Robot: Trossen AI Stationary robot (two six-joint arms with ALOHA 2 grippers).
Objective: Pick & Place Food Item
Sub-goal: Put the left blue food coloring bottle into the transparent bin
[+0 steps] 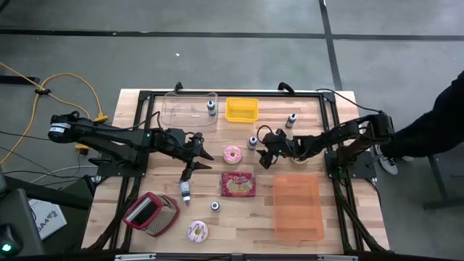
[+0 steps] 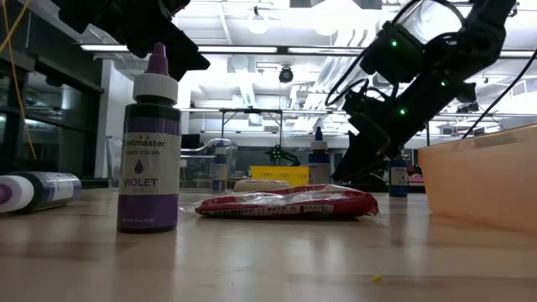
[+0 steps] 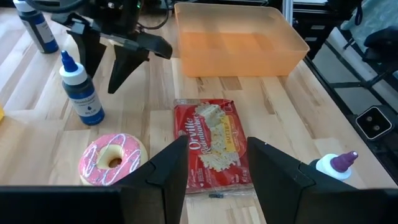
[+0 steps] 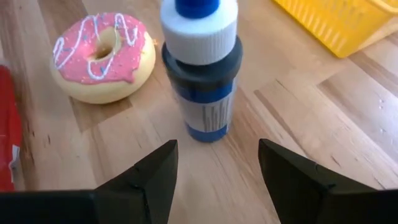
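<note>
Donut [image 4: 102, 56] with pink icing lies flat on the bench [image 1: 341, 232], near the middle, just beside a blue bottle [image 4: 202, 68]. Right end effector [image 4: 214, 171] is low, pointing at that bottle with its fingers wide apart and nothing in them, so I think it aims a bit off the food. Left end effector [image 3: 214, 168] hangs to the left of the red popcorn bag [image 3: 211, 143], half open and empty, likely waiting.
</note>
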